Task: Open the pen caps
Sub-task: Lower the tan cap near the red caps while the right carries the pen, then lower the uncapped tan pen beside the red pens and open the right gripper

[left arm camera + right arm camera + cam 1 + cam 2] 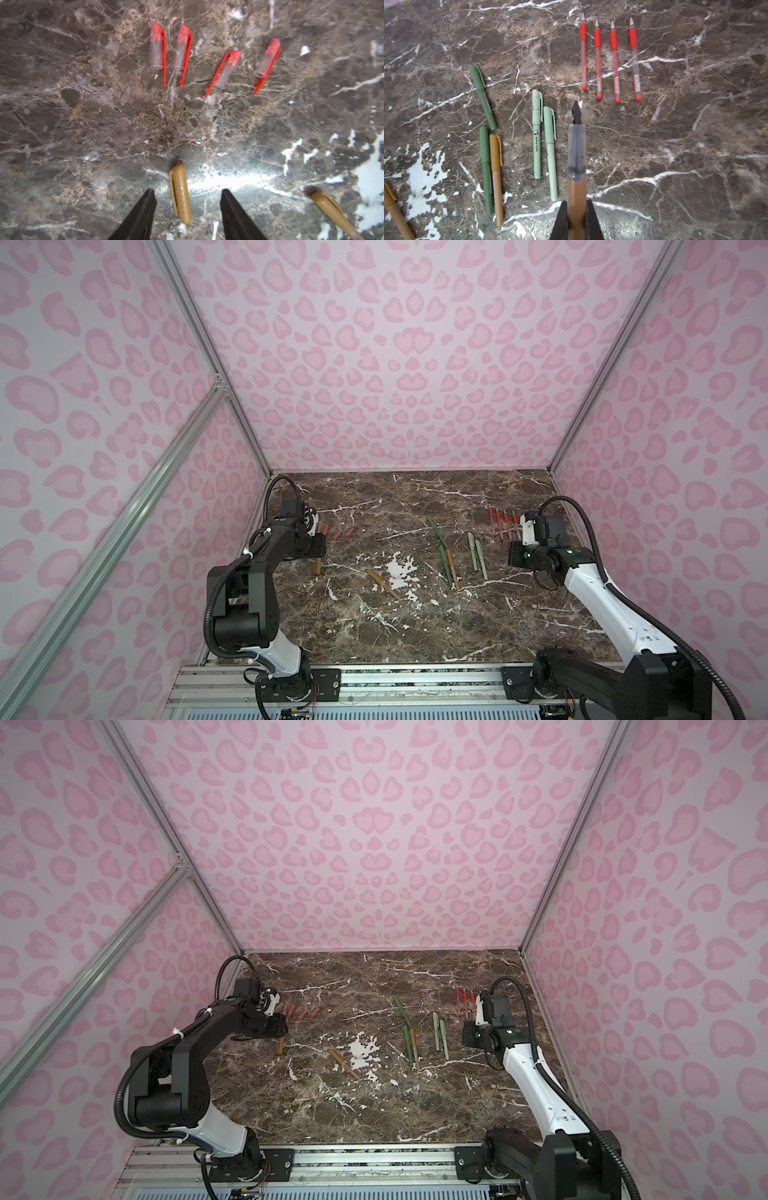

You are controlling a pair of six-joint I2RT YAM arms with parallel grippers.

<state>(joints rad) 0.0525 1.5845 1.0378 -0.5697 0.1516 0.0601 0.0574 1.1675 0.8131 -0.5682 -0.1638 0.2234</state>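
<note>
Caps are lying loose on the counter (83, 104): four red caps (159, 49) in a row, and one tan cap (180, 193) below the spread fingers of the left claw (188, 190), touching neither. The right claw (576, 202) is pinching an uncapped tan pen (576, 149) by its barrel, nib pointing away. Dark green pens (486, 182), pale green pens (537, 158) and two other tan ones are lying capped nearby; four red pens (615, 68) are lying bare.

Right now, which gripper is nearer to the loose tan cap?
Left. The left gripper stands open with the tan cap lying below its jaws; the right gripper is far across the table, holding an uncapped tan pen.
</note>
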